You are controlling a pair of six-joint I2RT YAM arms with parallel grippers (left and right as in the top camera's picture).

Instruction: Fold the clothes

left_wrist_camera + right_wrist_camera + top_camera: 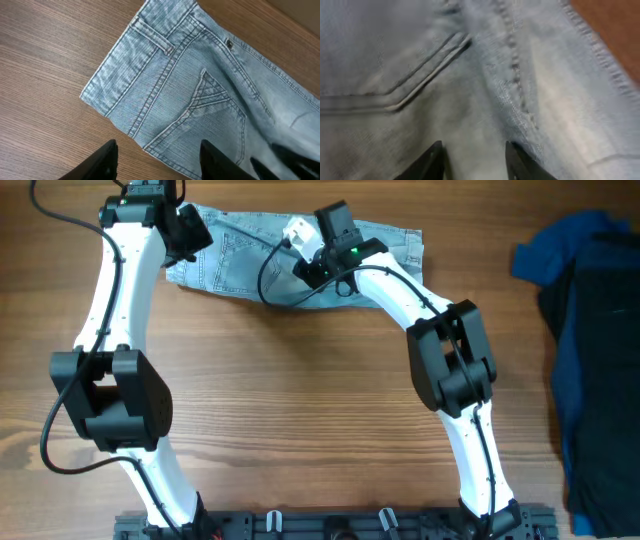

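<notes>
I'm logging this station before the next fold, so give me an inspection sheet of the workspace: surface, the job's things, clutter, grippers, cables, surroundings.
Surface: wooden table, no marks or spills seen.
Job's things: shorts, light denim, lying flat at the far edge with the stitched pocket up.
Clutter: dark blue garments heaped at the right edge.
Grippers: left gripper over the waistband end of the shorts, fingers apart, holding nothing; right gripper close over the denim, fingers apart, nothing pinched.
Cables: black cable loops over the shorts by the right wrist; others follow the left arm.
Surroundings: black rail at the near edge carries both arm bases.
</notes>
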